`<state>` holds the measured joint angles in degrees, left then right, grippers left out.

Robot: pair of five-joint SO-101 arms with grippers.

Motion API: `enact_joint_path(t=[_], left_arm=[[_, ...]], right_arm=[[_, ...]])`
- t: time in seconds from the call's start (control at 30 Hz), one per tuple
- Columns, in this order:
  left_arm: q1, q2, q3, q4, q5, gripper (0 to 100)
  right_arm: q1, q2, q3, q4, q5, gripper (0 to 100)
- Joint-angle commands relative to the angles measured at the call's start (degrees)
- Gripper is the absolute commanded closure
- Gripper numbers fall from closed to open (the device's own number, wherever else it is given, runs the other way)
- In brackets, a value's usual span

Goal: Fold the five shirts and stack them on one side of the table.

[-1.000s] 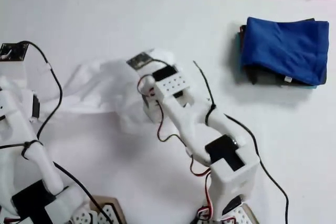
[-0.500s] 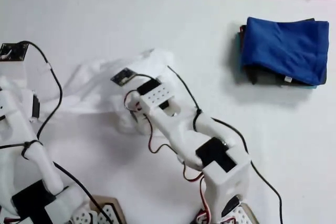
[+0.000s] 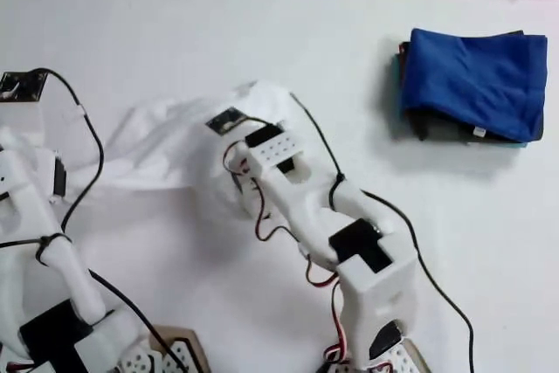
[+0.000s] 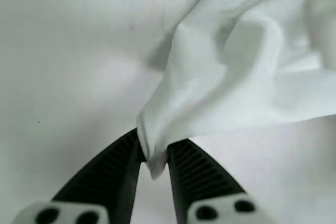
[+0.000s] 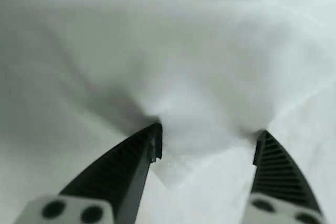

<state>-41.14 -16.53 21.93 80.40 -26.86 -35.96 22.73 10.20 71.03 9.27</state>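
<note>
Shirt (image 3: 162,141): white, crumpled, unfolded, lying on the table (image 3: 262,32) well apart from the stack (image 3: 472,80).

Left gripper (image 4: 154,153): jaws pinching a thin edge of the shirt at the end farthest from the stack.

Right gripper (image 5: 207,142): jaws spread, tips pressed onto the cloth with a hump between them, on the part nearer the stack.

Risks:
- The left pinch holds very little cloth and could slip if the shirt is pulled taut.
- The right jaws could close on several layers and bunch the cloth instead of giving a clean fold.
- White cloth on a white table makes the edges hard to find.

Count:
- Loose shirts: 1.
- Stacks: 1, blue on top with dark layers under it; number of layers unclear.
- Arms: 2.
</note>
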Motion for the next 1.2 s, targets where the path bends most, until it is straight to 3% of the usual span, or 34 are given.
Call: enact_joint_path(t=[0.0,0.1,0.2,0.53,0.8,1.03,1.17], left_arm=[[-0.35,-0.62,-0.48,-0.53,-0.09,97],[-0.35,-0.62,-0.13,-0.53,-0.09,97],[-0.35,-0.26,-0.13,-0.44,-0.18,97],[-0.35,-0.26,2.07,0.0,-0.44,97],[-0.53,-0.7,10.68,1.32,-5.01,97],[-1.93,-0.7,-1.36,18.11,-15.21,79],[-4.04,-0.18,-9.71,19.78,-16.88,71]], right_arm=[[-1.8,1.89,-0.18,-0.4,0.0,71.6],[-1.45,1.89,-0.18,-0.4,0.09,78.3],[0.66,1.8,-1.41,-0.31,0.0,98.3],[14.99,-11.65,-4.66,4.26,0.09,98.0],[16.48,-24.48,4.66,6.37,4.57,98.0],[16.48,-28.09,11.69,2.42,7.03,98.0],[16.66,-28.09,11.69,2.77,7.21,98.0]])
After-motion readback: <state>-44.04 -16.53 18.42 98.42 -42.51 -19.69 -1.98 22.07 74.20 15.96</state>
